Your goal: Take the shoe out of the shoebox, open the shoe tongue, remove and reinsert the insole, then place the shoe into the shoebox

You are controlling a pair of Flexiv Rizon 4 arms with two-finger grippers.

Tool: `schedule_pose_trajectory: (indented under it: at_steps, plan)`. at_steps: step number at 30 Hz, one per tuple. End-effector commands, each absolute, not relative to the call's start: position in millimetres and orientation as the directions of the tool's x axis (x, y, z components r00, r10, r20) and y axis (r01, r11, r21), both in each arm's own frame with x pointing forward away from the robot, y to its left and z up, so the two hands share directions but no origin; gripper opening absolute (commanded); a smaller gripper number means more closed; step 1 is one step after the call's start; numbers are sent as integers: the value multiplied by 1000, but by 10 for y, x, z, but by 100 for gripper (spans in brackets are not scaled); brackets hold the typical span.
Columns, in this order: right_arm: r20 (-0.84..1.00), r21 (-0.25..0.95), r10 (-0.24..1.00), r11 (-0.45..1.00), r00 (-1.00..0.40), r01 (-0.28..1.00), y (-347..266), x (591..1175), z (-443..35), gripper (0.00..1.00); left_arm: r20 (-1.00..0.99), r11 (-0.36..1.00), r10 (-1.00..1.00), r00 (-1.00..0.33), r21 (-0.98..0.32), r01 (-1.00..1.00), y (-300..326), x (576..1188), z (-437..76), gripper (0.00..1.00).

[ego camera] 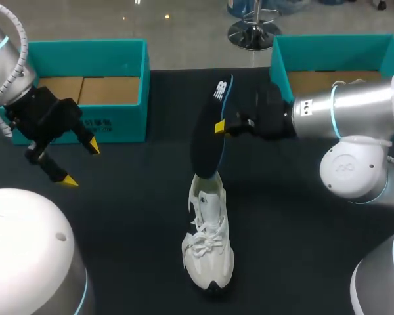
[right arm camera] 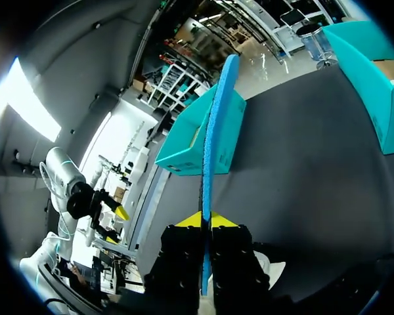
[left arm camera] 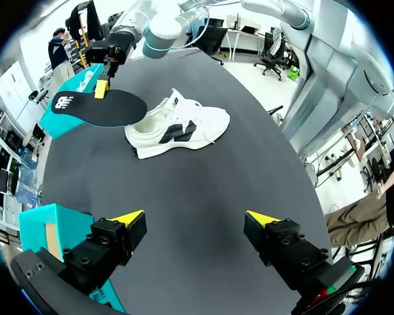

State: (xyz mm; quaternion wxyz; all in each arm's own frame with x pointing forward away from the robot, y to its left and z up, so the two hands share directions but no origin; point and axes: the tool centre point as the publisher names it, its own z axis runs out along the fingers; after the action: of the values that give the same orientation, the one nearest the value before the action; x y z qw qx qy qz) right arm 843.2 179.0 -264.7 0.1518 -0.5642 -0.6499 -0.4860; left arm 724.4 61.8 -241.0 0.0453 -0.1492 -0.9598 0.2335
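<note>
Right gripper (ego camera: 220, 126) pinches black blue-edged foam insole (ego camera: 207, 141); left gripper (ego camera: 81, 163) agape, white lace-up sneaker (ego camera: 209, 243) unbraced, so insole may buckle, sneaker skid.

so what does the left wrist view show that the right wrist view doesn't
Only the left wrist view: the whole white shoe side-on on the table, the flat dark face of the insole, and the left gripper open, close up.
Only the right wrist view: the insole edge-on with its blue rim, pinched from both sides in the right gripper.
Both: the insole held by the right gripper, the dark table, and the two teal shoeboxes.
</note>
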Motion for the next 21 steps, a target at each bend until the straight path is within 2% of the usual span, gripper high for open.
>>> schedule_pose_trajectory:
  at_steps: [1, 11, 21]
  plan:
    - [769, 484, 532, -124, -354, 866, 1755, 8332, -2799, 0, 17, 847, 308, -951, -460, 266, 622, 7240, -2408, 100]
    - [768, 563, 474, -181, -430, 806, 1603, 8071, -2865, 0, 17, 847, 308, -951, -460, 266, 622, 7240, -2408, 100]
    - [767, 585, 445, -188, -463, 789, 1722, 7953, -2864, 0, 17, 847, 308, -951, -460, 266, 622, 7240, -2408, 100]
